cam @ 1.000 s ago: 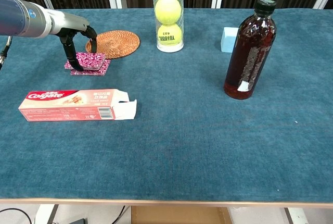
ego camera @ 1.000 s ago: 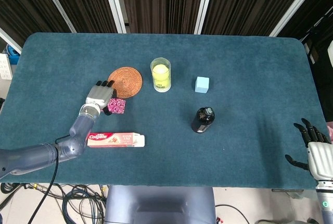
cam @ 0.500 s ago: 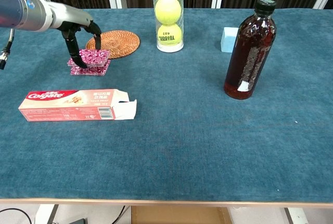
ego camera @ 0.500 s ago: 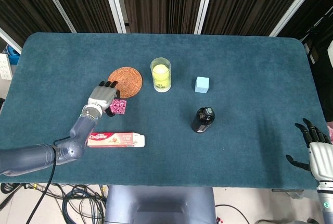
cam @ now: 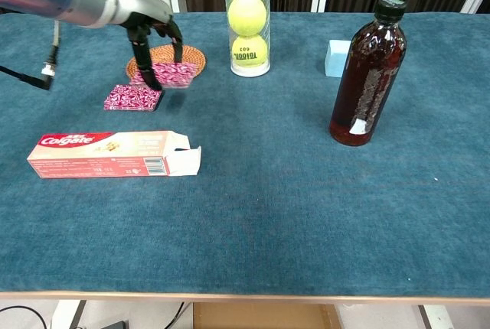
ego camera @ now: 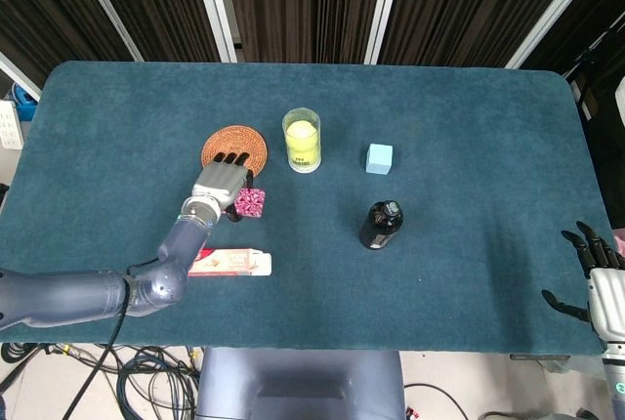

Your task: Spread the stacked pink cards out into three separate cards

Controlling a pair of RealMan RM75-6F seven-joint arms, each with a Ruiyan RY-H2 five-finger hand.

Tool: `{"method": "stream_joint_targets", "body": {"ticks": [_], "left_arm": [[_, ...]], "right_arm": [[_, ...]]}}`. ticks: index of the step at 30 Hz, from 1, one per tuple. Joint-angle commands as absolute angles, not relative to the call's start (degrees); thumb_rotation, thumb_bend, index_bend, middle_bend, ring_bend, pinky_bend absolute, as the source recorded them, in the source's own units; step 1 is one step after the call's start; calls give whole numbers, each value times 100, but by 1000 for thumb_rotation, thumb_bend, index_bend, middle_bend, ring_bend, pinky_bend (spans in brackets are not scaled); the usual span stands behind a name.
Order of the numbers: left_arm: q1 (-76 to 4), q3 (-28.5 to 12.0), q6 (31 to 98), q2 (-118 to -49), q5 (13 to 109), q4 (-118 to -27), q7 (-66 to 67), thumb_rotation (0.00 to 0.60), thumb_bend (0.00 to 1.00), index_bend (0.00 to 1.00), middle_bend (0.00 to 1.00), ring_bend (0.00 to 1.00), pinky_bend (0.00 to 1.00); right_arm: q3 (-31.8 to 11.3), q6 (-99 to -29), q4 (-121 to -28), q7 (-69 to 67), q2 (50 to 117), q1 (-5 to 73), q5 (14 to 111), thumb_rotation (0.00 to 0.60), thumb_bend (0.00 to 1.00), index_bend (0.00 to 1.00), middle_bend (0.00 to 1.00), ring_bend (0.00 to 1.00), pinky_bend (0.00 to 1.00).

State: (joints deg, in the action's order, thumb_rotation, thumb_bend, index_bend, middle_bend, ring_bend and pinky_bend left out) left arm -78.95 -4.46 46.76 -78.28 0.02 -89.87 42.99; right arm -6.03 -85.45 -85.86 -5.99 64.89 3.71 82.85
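1. The card (cam: 175,74) in the left hand (cam: 149,32) is pink with a busy dark-and-white pattern; no writing on it can be read. It sits left of centre in the chest view, lifted off the cloth, in front of the coaster (cam: 167,61).
2. The left hand grips this card between fingertips and thumb. In the head view the hand (ego camera: 223,182) covers only the card's left edge, so most of it shows.
3. The stack (cam: 133,97) of remaining pink cards lies flat on the table (cam: 306,191), just below and left of the lifted card. How many cards it holds cannot be told. In the head view the arm hides it.
4. The box (cam: 113,154) at lower left reads "Colgate" in white on red; smaller print is illegible. Its right flap is open. In the head view (ego camera: 230,263) the arm covers its left end.
5. The tube (cam: 247,26) at upper centre holds two yellow tennis balls; the lower bears upside-down print, roughly "TOLOGE 603".
6. The bottle (cam: 365,74) at right is dark brown with a black cap and a small blank white label.
7. A pale blue cube (cam: 337,57) is partly hidden behind the bottle.
8. The right hand (ego camera: 598,278) sits at the head view's lower right edge, partly cut off, fingers spread and empty.
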Motion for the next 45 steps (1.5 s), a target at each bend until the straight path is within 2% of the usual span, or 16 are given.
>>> {"method": "stream_joint_targets", "body": {"ticks": [1,8,17,39,45], "left_arm": [[-8145,-563,4757,-7974,-356,-9044,4495,600,307,531,105,0,0],[-8504,-690,5139,-8381,-874,-9021,4826,600,308,539,105,0,0],[-8394,-741,5645,-8886,-747,-8934,4805,600,308,540,105,0,0],[-8109,-1027,5785,-9602,-395,-8273,5099,600,305,525,104,0,0],[-8042,-1088,5756,-9592,-391,-8285,5220,600,238,485,103,0,0]], "right_arm": [[-606,-8543,-8577,-628,6482,369,8283,600,113,163,62,126,237],[-614,-8588,-8555,-734,6461,341,8295,600,113,163,62,126,237],[-619,-8579,-8537,-778,6449,334,8284,600,112,163,62,126,237],[-651,-8570,-8518,-820,6436,319,8228,600,113,163,63,126,236],[-649,-8557,-8519,-801,6441,327,8236,600,113,163,63,126,236]]}}
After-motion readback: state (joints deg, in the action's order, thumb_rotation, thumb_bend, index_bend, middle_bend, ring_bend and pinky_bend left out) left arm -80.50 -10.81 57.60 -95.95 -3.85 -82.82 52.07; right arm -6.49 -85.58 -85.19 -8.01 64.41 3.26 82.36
